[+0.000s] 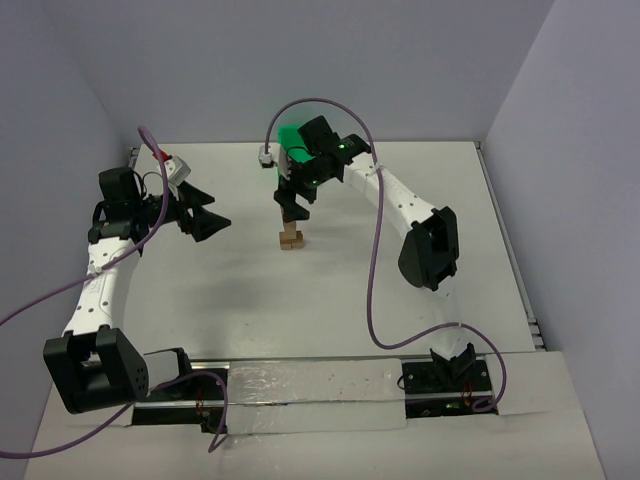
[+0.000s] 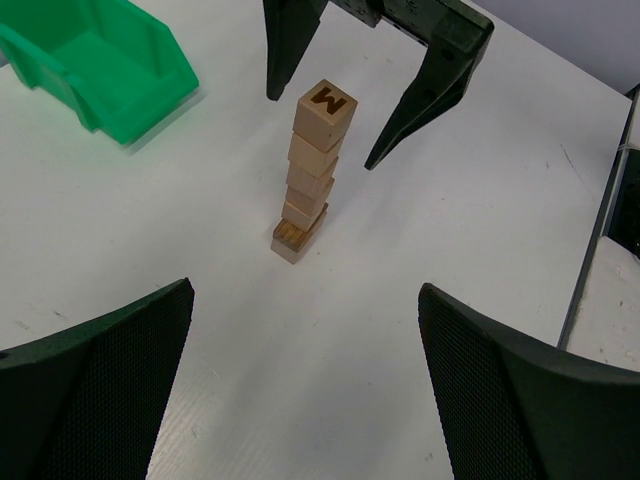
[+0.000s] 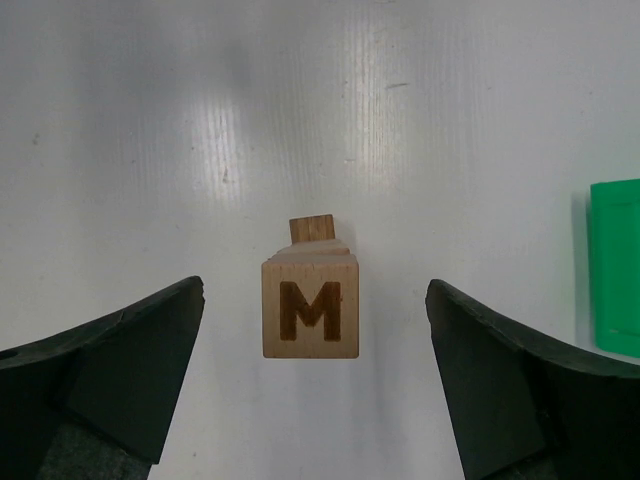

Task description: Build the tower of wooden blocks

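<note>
Closest to the lens, left gripper [image 2: 305, 300] spread wide, two dark mesh-faced fingers [image 2: 110, 370] low in the left wrist view, nothing between them but bare white table [image 2: 480, 240]. Beyond, upright on that table near the middle of the workspace: tower [image 2: 310, 170] of light-tan wood blocks, one cube wide above a base two blocks wide, roughly six high, each level turned slightly against the next, corners jutting a little. Crowned by top cube [image 2: 325, 105], dark burnt-in letter M on the upward face, pale and plain on the sides. At the foot, one of the two bottom blocks [image 2: 290, 243] sitting a touch off-line from the column, with a darker, striped grain on its exposed upper face. Right gripper [image 2: 322, 130] pointing down over the column, parted wide, one black finger on either side of top cube, clear gaps on both sides, touching nothing. Same from the right wrist: M face square between the two fingers, lower blocks peeking out behind it. Green bin [image 2: 100, 60] well apart from the tower, toward the far edge of the table. From overhead, left gripper off to the left, well apart from the tower.
</note>
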Controlling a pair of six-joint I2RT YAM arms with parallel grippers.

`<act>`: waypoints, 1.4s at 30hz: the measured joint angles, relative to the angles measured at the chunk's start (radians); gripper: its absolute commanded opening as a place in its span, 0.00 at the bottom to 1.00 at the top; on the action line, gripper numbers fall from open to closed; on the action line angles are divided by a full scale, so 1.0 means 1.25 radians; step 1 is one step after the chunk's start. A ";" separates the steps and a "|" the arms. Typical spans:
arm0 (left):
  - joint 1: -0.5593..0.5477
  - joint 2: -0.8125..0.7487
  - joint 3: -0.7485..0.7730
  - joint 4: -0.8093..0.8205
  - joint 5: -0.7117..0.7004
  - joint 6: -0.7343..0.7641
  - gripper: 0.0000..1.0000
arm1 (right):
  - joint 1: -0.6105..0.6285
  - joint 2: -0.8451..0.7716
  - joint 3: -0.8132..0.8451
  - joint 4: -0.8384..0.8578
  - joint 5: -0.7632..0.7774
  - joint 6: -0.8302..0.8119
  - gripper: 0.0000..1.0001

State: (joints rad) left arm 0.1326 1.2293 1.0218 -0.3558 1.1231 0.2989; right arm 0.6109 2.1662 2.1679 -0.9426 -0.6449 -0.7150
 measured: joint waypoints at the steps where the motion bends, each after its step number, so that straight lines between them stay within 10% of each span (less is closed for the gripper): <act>1: 0.000 0.000 0.000 0.000 -0.002 0.000 0.99 | 0.000 0.000 0.002 -0.001 0.000 0.004 1.00; 18: 0.000 0.058 0.050 -0.006 -0.120 -0.054 0.99 | -0.024 -0.240 -0.010 0.051 0.014 0.142 1.00; 32: 0.000 0.080 0.061 -0.023 -0.409 -0.133 0.99 | -0.333 -0.623 -0.638 0.283 0.153 0.400 1.00; 42: 0.000 0.043 -0.019 -0.017 -0.515 -0.143 0.99 | -0.365 -0.800 -0.976 0.424 0.362 0.539 1.00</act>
State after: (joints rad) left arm 0.1326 1.2827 0.9985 -0.3764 0.4790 0.1202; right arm 0.1542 1.1665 0.9474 -0.4125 -0.1919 -0.0417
